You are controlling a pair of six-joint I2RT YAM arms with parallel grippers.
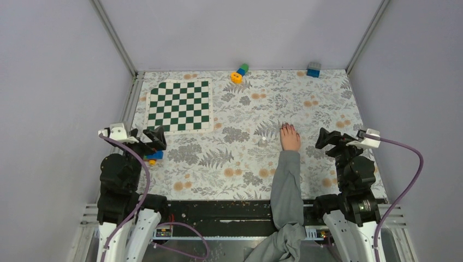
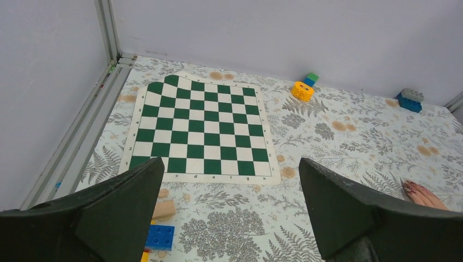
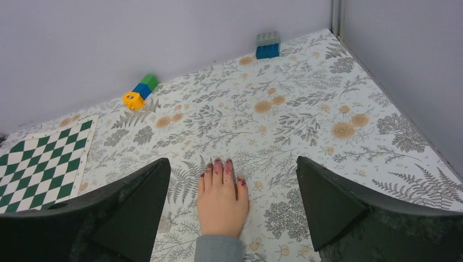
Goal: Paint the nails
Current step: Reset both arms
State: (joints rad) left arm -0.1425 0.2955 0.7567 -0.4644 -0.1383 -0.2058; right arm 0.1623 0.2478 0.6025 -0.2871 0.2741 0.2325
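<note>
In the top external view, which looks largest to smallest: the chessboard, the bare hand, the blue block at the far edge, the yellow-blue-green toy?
1. chessboard
2. bare hand
3. yellow-blue-green toy and blue block at the far edge: nearly alike, not ranked.

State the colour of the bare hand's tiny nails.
Dark reddish nails, best in right wrist view.

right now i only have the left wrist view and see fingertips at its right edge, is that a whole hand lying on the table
observer: yes, the hand lies flat, palm down, pointing at the far wall, grey sleeve behind it
operator: how many nails look painted
observer: right wrist view shows five nails, all dark reddish; thumb visible
operator: where's the right gripper
observer: the right gripper is open and empty, right of the hand, not touching
</note>
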